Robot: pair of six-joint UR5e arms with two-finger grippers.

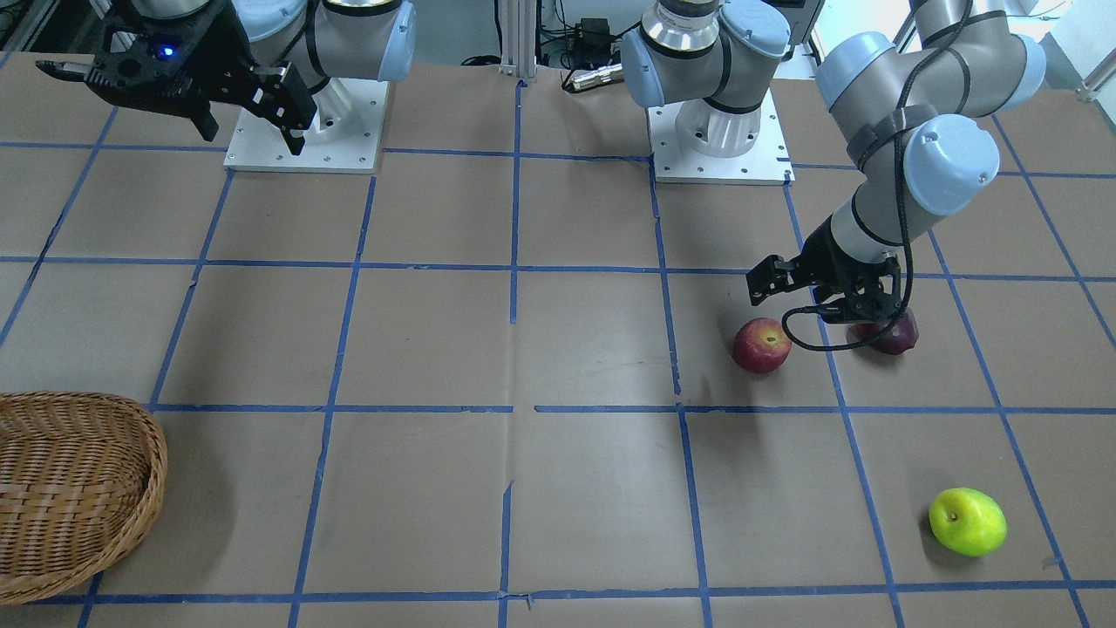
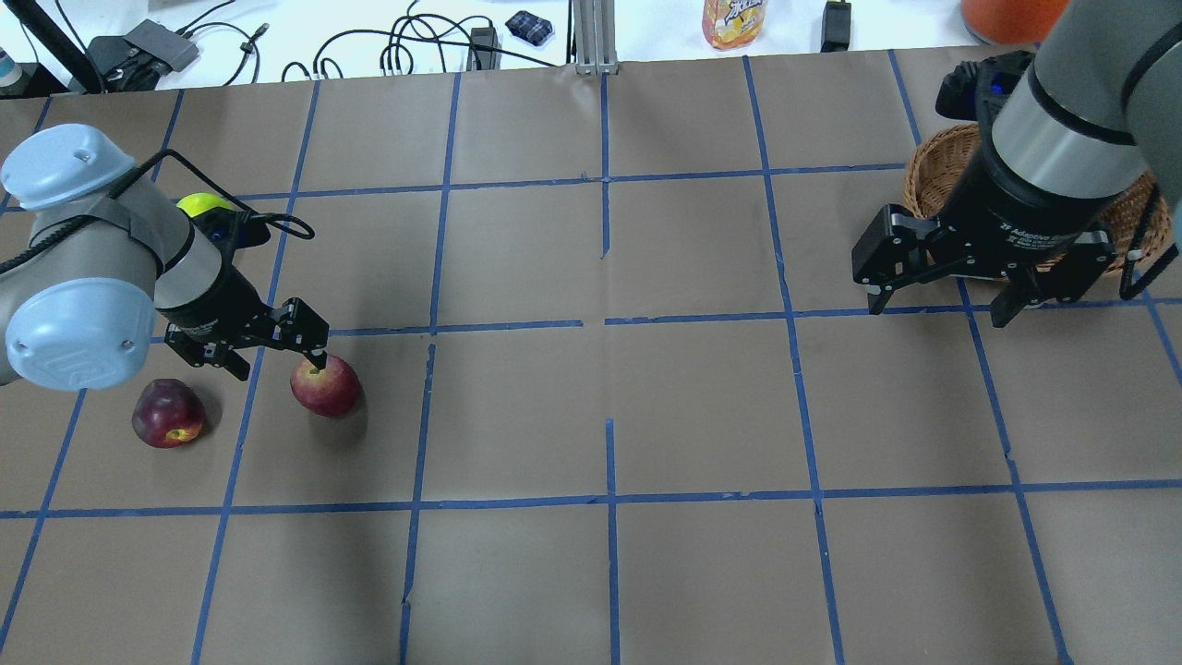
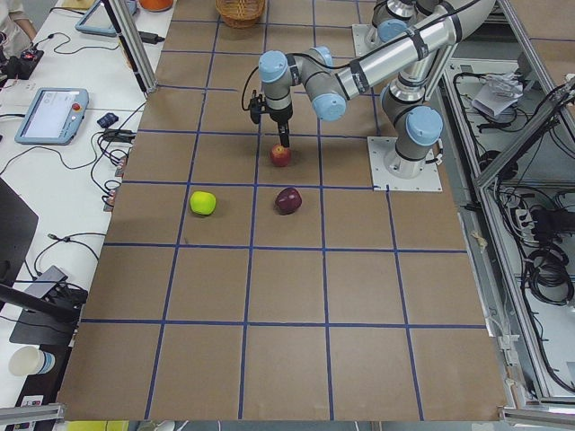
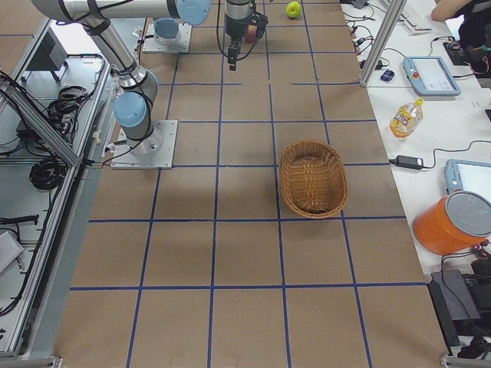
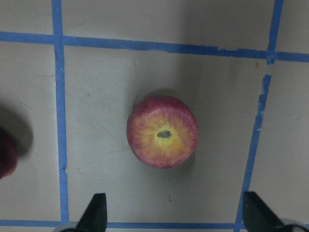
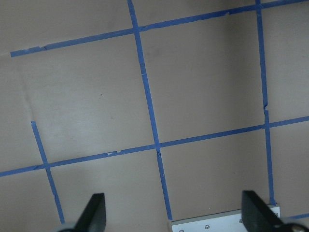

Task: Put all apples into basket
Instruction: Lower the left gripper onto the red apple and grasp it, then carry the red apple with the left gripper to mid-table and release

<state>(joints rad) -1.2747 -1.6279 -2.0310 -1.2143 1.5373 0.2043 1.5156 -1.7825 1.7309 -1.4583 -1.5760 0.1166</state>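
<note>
The red apple (image 2: 325, 386) with its yellowish stem end up (image 5: 162, 131) sits on the table. My left gripper (image 2: 277, 362) is open and hovers just above it, with the apple centred between the fingertips (image 5: 96, 213) in the left wrist view. The dark maroon apple (image 2: 168, 413) lies close beside it (image 1: 898, 336), partly hidden by the gripper in the front view. The yellow-green apple (image 1: 968, 522) lies farther off. The wicker basket (image 4: 312, 178) stands on the other side of the table. My right gripper (image 2: 937, 309) is open, empty, raised over bare table in front of the basket.
Brown paper with blue tape lines (image 6: 149, 111) covers the table. The two arm base plates (image 1: 305, 131) are at the robot's edge. A bottle (image 4: 404, 117), tablets and cables lie on the side bench beyond the basket.
</note>
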